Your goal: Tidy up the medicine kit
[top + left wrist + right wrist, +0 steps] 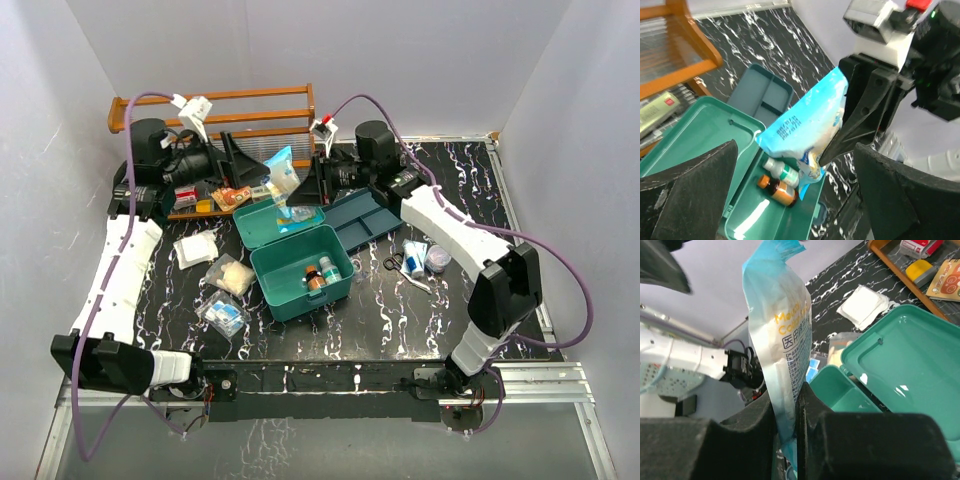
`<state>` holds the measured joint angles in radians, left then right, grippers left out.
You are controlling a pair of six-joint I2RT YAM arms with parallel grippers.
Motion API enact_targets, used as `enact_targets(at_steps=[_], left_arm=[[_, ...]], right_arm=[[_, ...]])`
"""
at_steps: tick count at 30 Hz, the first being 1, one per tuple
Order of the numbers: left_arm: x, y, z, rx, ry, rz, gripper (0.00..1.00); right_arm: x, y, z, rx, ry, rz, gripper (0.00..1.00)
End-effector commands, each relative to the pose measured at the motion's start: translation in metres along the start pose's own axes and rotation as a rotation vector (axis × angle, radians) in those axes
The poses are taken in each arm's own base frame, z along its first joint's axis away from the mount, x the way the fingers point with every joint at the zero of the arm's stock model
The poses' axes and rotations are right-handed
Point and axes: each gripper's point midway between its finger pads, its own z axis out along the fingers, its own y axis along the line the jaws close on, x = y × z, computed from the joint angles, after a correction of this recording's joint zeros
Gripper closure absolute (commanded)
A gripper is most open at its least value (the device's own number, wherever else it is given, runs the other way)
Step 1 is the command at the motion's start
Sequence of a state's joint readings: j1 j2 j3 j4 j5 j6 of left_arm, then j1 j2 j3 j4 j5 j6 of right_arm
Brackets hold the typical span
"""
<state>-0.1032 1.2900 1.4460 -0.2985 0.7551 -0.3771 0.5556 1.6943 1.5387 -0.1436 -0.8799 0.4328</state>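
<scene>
The teal medicine kit [300, 270] lies open mid-table, its lid [275, 222] folded back. Inside it lie a white bottle [782, 171] and a brown bottle [780, 190]. A blue-and-white packet [281, 175] hangs above the lid's far end. My right gripper [302, 190] is shut on the packet [782, 340], which is pinched flat between its fingers [810, 410]. My left gripper [243, 163] stands wide open beside the packet [807, 130]; its fingers [695, 190] are well apart and do not touch it.
A brown wooden rack [250, 110] stands at the back left, with small packs [225, 197] at its foot. A darker blue tray [365, 220] lies right of the kit. White gauze packs [195, 248] and bagged items [222, 315] lie left, tubes [415, 258] right.
</scene>
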Motion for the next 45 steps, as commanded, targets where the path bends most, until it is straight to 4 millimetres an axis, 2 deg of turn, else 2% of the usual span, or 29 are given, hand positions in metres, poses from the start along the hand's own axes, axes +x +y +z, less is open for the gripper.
enact_targets(at_steps=[1, 4, 6, 10, 15, 18, 22, 25, 31, 40, 43, 45], left_arm=[[0.03, -0.022, 0.006, 0.137, 0.137, 0.101, 0.01], [0.041, -0.031, 0.01, 0.198, 0.183, 0.104, 0.01], [0.048, -0.046, 0.009, 0.294, 0.211, 0.087, 0.03], [0.057, -0.07, 0.005, 0.444, 0.255, 0.064, 0.14], [0.065, -0.071, 0.002, 0.463, 0.278, 0.06, 0.3], [0.073, -0.068, 0.008, 0.475, 0.308, 0.025, 0.31], [0.089, -0.066, 0.011, 0.477, 0.357, 0.004, 0.18], [0.096, -0.065, 0.015, 0.475, 0.381, 0.004, 0.18], [0.108, -0.064, 0.014, 0.479, 0.41, 0.017, 0.45], [0.114, -0.064, 0.01, 0.514, 0.399, 0.091, 0.72], [0.112, -0.063, 0.011, 0.516, 0.383, 0.124, 0.78], [0.11, -0.062, 0.012, 0.513, 0.37, 0.146, 0.82]], right_arm=[[0.009, 0.028, -0.02, -0.067, 0.054, -0.23, 0.92], [0.017, 0.024, -0.025, -0.053, 0.077, -0.293, 0.94], [0.024, 0.024, -0.026, -0.057, 0.096, -0.311, 0.96], [0.033, 0.025, -0.031, -0.076, 0.127, -0.329, 0.98], [0.044, 0.034, -0.036, -0.12, 0.163, -0.351, 1.0], [0.047, 0.037, -0.038, -0.142, 0.174, -0.346, 1.0], [0.05, 0.04, -0.039, -0.164, 0.185, -0.338, 1.0], [0.051, 0.042, -0.039, -0.176, 0.189, -0.336, 1.0], [0.052, 0.04, -0.039, -0.168, 0.193, -0.341, 1.0], [0.055, 0.039, -0.04, -0.164, 0.203, -0.337, 0.99], [0.055, 0.036, -0.04, -0.145, 0.206, -0.343, 0.92], [0.055, 0.033, -0.042, -0.114, 0.207, -0.346, 0.83]])
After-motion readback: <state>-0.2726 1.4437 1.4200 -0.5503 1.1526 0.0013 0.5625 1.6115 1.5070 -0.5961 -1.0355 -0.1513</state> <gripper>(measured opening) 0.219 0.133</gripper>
